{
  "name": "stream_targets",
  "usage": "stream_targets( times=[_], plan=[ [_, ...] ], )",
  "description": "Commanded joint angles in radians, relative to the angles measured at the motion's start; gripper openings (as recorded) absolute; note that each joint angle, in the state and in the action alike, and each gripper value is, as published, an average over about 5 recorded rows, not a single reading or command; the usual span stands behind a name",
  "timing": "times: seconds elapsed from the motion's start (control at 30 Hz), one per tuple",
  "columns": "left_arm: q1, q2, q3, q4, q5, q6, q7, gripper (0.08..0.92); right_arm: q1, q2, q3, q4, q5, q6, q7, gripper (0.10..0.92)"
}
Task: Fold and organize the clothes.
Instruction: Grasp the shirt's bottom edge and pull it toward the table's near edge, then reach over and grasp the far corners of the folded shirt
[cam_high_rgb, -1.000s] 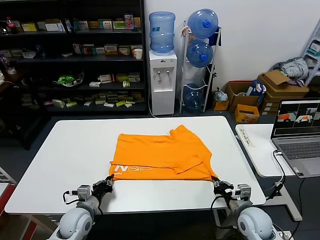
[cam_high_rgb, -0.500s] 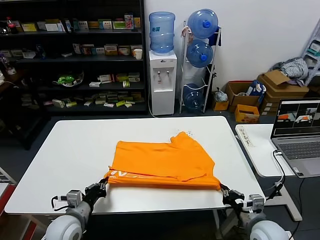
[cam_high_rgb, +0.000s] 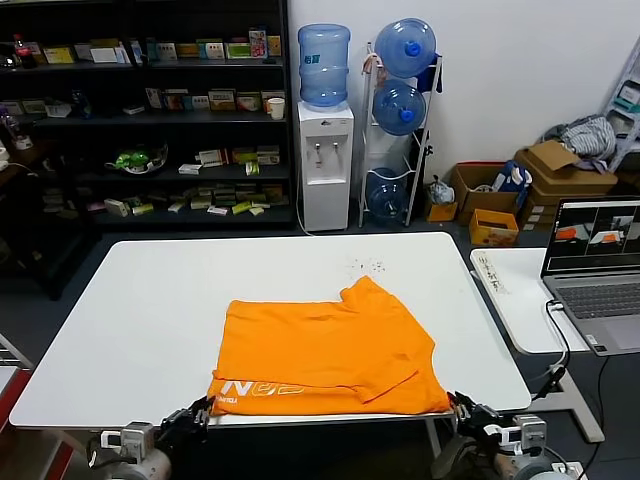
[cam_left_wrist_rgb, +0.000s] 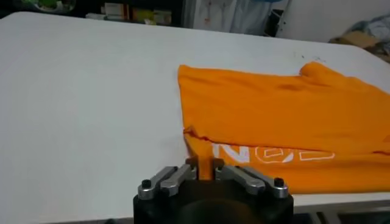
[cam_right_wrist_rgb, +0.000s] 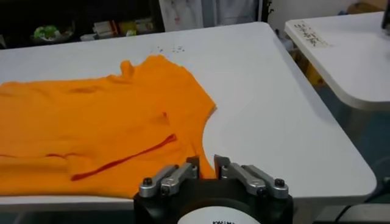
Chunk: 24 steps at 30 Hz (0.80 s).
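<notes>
Shirt (cam_high_rgb: 325, 350) folded at desk (cam_high_rgb: 150, 300) front edge; left pincer (cam_left_wrist_rgb: 205, 170) and right pincer (cam_right_wrist_rgb: 207, 165) both slightly apart at its front corners.

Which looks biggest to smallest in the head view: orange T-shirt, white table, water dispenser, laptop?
1. white table
2. orange T-shirt
3. water dispenser and laptop: alike in apparent size, laptop cut by the frame edge, so unranked.

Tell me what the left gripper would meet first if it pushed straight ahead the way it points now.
Most likely the near corner of the orange T-shirt, by the white lettering at the table edge. The left gripper points across the table with that corner at its fingertips, though whether they touch it is unclear.
</notes>
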Motion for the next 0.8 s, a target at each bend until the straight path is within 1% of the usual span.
stream_targets(
  times=[0.03,0.13,0.23,0.3,0.4,0.43,0.5,0.57,0.7,0.8],
  plan=[
    [0.008,0.057,-0.038,-0.069,-0.025,0.024,-0.026,0.357,0.105,-0.039,0.005,0.037,0.046,-0.005,0.008,0.415],
    [-0.128,0.085,-0.037,-0.007,-0.027,-0.016,0.008,0.444,0.291,-0.044,-0.051,-0.031,0.070,0.006,0.010,0.501],
    [-0.316,0.086,0.011,0.124,-0.022,-0.082,0.078,0.530,0.547,-0.006,-0.160,-0.196,0.071,0.036,0.009,0.588],
    [-0.461,0.065,0.066,0.246,-0.018,-0.115,0.125,0.582,0.710,0.045,-0.243,-0.334,0.059,0.057,0.002,0.649],
    [-0.656,0.014,0.152,0.428,-0.016,-0.137,0.170,0.669,0.892,0.138,-0.348,-0.550,0.004,0.083,-0.027,0.735],
    [-0.701,-0.002,0.177,0.476,-0.017,-0.140,0.177,0.703,0.933,0.168,-0.371,-0.612,-0.017,0.089,-0.037,0.758],
    [-0.776,-0.036,0.221,0.564,-0.018,-0.142,0.188,0.753,1.000,0.230,-0.410,-0.732,-0.061,0.097,-0.059,0.800],
    [-0.823,-0.061,0.255,0.635,-0.020,-0.132,0.193,0.796,1.038,0.281,-0.429,-0.821,-0.093,0.099,-0.078,0.817],
    [-0.883,-0.094,0.292,0.755,-0.032,-0.098,0.197,0.820,1.077,0.350,-0.449,-0.952,-0.131,0.078,-0.110,0.822],
    [-0.903,-0.104,0.307,0.799,-0.051,-0.069,0.197,0.822,1.087,0.382,-0.456,-1.004,-0.141,0.046,-0.120,0.823]
  ],
)
